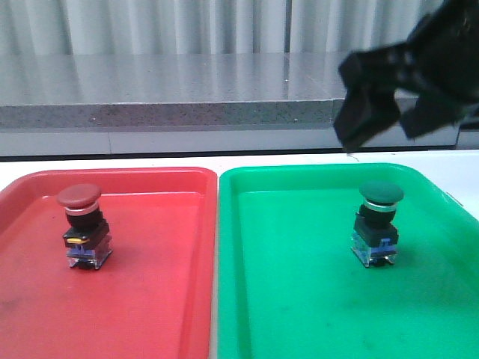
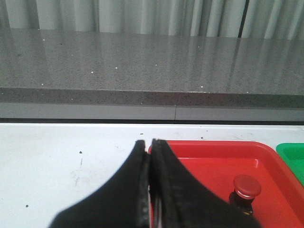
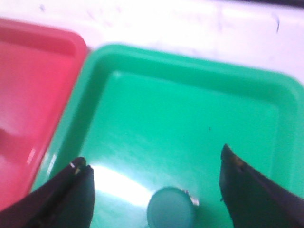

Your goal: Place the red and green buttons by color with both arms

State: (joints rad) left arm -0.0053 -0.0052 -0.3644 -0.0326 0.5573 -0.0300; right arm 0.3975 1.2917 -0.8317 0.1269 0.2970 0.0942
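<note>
On the red tray (image 1: 150, 299) stands the red button (image 1: 81, 224); the green button (image 1: 379, 223) stands upright in the green tray (image 1: 299, 299). Above it hangs the right end effector (image 1: 389, 123), spread wide and empty. The left end effector (image 2: 149, 180) is pressed closed, empty.

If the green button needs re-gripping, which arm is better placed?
Right. The right gripper hangs open above the green button in the green tray; the left gripper is shut, back by the red tray.
</note>
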